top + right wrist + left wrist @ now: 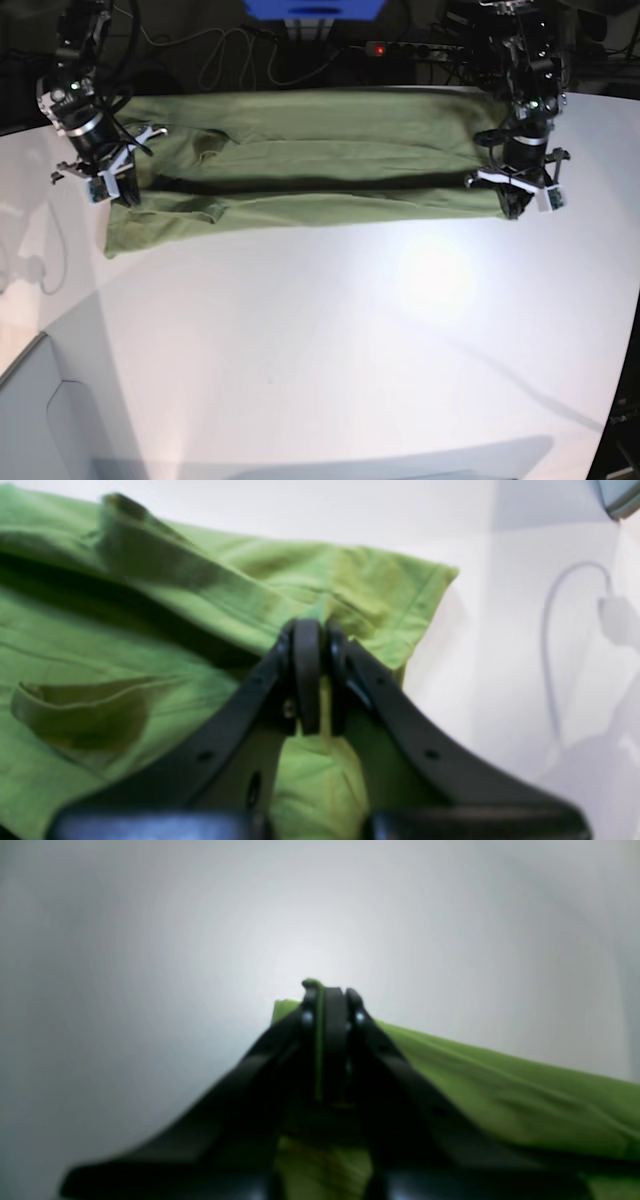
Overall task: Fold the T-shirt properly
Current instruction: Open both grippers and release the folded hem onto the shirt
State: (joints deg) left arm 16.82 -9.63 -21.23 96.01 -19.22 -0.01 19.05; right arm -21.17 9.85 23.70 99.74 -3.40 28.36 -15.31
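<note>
The green T-shirt (310, 170) lies stretched sideways across the far part of the white table (350, 340), folded into a long band with a dark crease along its middle. My left gripper (515, 203) is at the band's right end in the base view. In the left wrist view the left gripper (327, 990) is shut, with a thin edge of T-shirt (500, 1090) pinched between its fingers. My right gripper (113, 190) is at the band's left end. In the right wrist view the right gripper (312, 627) is shut on a bunched fold of the T-shirt (150, 645) near a sleeve.
A power strip (415, 48) with a red light and loose cables lie behind the table. A blue object (315, 8) stands at the back centre. A white cable (555, 645) rests on the table beyond the shirt's sleeve end. A grey panel (40, 420) borders the near left corner.
</note>
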